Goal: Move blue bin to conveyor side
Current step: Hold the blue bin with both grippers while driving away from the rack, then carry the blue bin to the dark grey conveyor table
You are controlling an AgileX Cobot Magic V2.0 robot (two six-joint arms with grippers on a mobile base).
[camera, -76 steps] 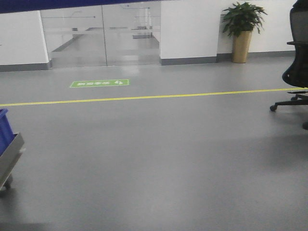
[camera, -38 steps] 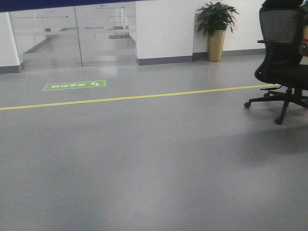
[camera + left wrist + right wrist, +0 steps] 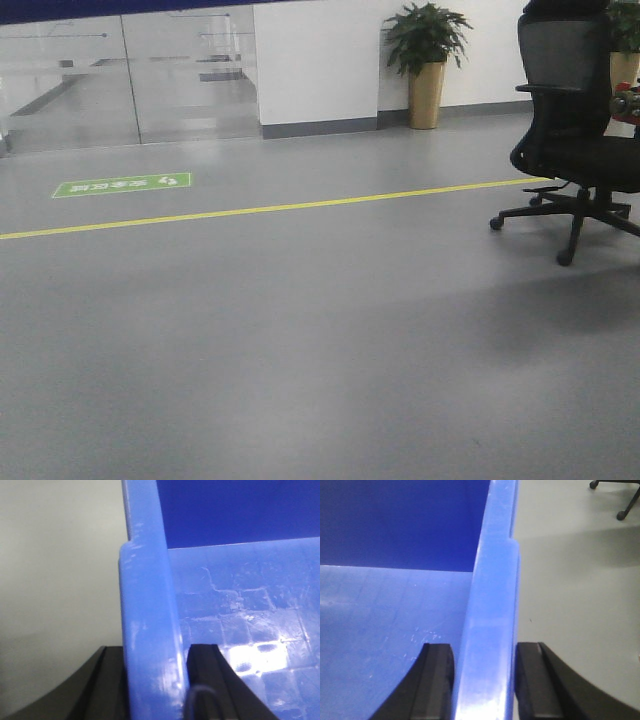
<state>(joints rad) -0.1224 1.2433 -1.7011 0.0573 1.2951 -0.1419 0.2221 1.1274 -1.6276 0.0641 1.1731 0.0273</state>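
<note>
Two walls of the blue bin (image 3: 240,605) clamped, one per arm
left gripper (image 3: 155,680) fingers pinch one rim, inside and out; right gripper (image 3: 485,680) likewise on the opposite rim; office chair (image 3: 575,130) far right.

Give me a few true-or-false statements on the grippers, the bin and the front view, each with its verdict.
1. The left gripper has a finger on each side of the blue bin wall. True.
2. The right gripper hangs clear of the bin. False: its fingers clamp the bin's rim.
3. The conveyor shows in the front view. False: only floor, a yellow line and furniture show there.
4. An office chair stands on the right of the front view. True.
5. The potted plant lies tipped over. False: it stands upright.
</note>
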